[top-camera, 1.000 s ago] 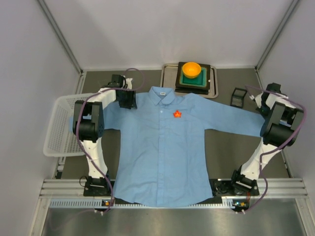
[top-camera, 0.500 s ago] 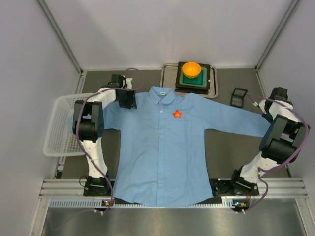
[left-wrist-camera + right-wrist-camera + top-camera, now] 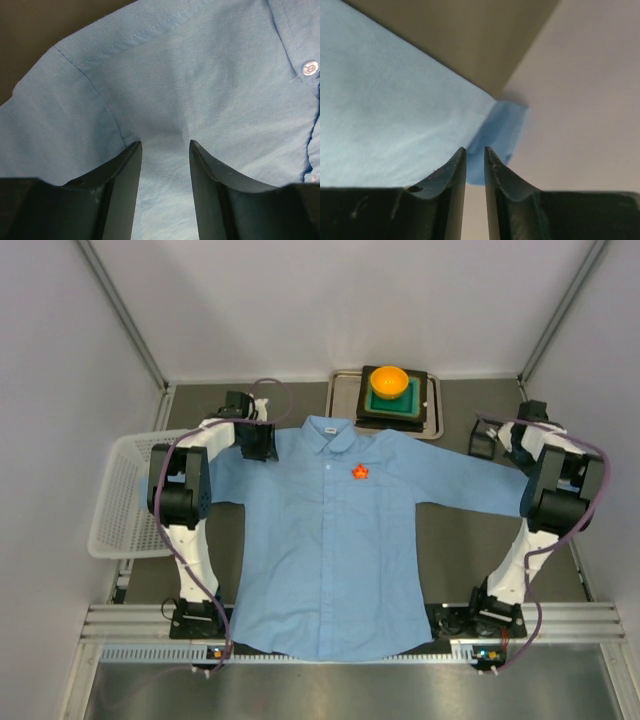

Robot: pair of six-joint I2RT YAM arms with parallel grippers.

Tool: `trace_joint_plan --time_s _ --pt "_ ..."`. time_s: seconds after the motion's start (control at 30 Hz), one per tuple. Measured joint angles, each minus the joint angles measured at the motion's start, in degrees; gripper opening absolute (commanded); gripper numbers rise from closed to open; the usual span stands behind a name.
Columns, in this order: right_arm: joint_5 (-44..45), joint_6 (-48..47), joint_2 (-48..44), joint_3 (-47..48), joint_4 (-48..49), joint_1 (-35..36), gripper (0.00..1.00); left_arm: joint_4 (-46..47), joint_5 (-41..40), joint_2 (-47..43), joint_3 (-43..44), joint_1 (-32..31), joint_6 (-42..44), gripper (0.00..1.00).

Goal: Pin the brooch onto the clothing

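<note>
Looking down, we see the shirt spread flat on the surface, front up, with its sleeves out to both sides. The brooch sits on the chest, just below the collar on the right arm's side. The left jaws stand apart over the shoulder seam, their tips seemingly pressed into the cloth. The right jaws are almost together, a thin gap left, gripping nothing, near the sleeve's end.

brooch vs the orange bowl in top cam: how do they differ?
The brooch is tiny, red-orange and star-like; the bowl is far larger, round and yellow-orange. The brooch lies on the shirt, at the chest; the bowl sits on a green stack beyond it. Both are warm-coloured.
</note>
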Motion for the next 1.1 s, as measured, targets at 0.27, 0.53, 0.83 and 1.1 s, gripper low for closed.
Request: trace_joint_plan --time_s 0.27,0.53,0.83,1.1 --pt "4.4 -3.0 3.5 -2.2 -0.3 -7.8 0.21 0.1 0.5 0.0 0.0 0.3 -0.7 0.49" --pt "10.0 -8.0 -2.1 -10.1 -0.1 -9.8 0.28 0.2 1.3 0.2 0.0 0.6 -1.2 0.52" --pt "9.4 -8.5 -9.2 -13.7 -1.9 -8.2 0.73 1.7 3.7 -1.1 -1.6 0.6 -0.9 0.68" --pt "-4.0 3.7 -12.5 7.3 -11.8 -3.2 0.99 -0.9 -0.2 -3.1 0.6 -0.8 2.8 0.96"
